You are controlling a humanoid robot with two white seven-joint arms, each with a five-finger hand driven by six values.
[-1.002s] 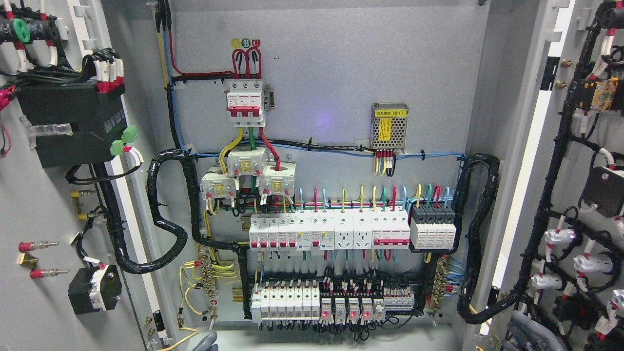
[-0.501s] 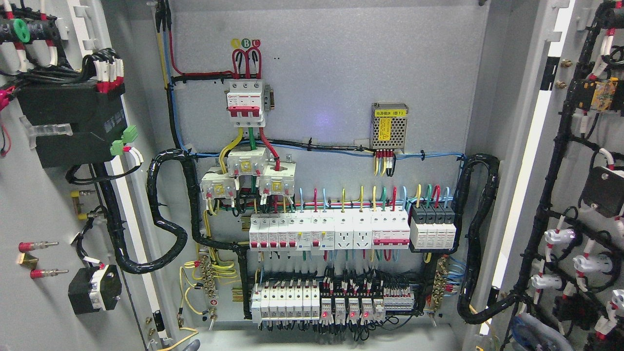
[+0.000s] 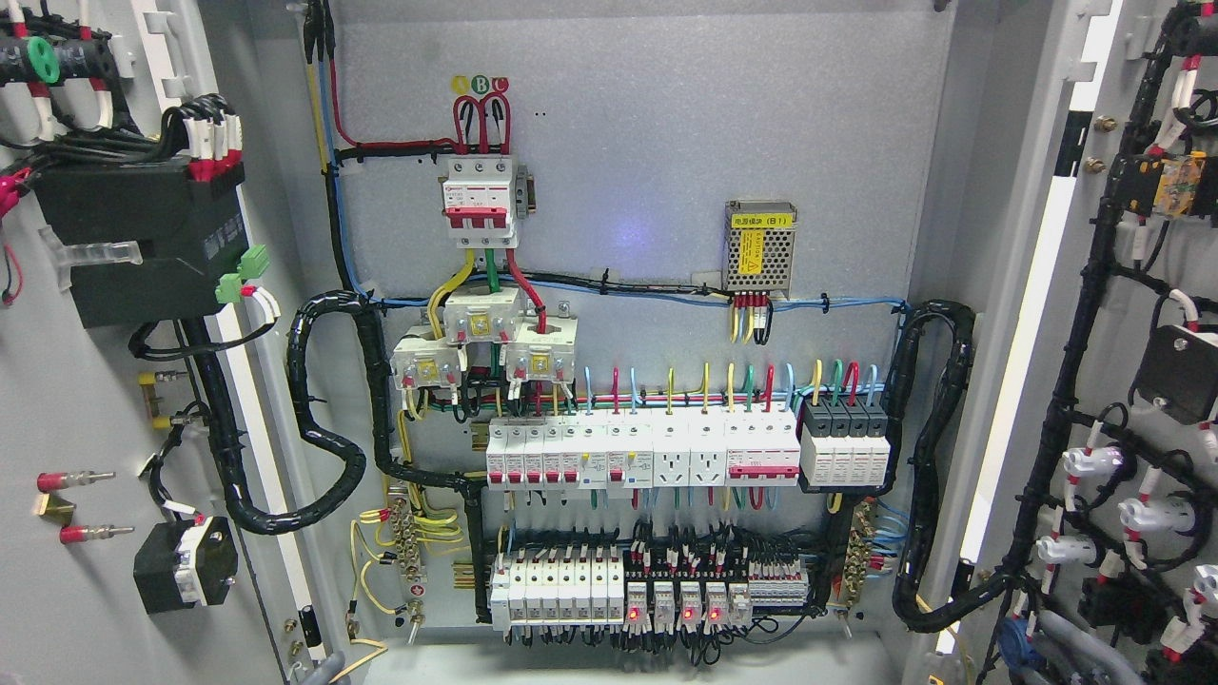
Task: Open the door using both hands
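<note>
Both doors of the electrical cabinet stand swung wide open. The left door fills the left edge, its inner face carrying a black module and wiring. The right door fills the right edge, with black cable looms and white connectors on it. Only a grey sliver of my left hand shows at the bottom edge, beside the left door's lower inner edge. A grey part of my right hand shows at the bottom right, low against the right door's wiring. Most of both hands is out of frame.
The cabinet's back panel holds a red-and-white main breaker, a metal power supply, rows of white breakers and relays with red lights. Thick black cable bundles loop from the panel to each door.
My left hand has slid left and down along the bottom edge, so less of it shows. The right hand has shifted slightly at the bottom right. The doors have not visibly moved.
</note>
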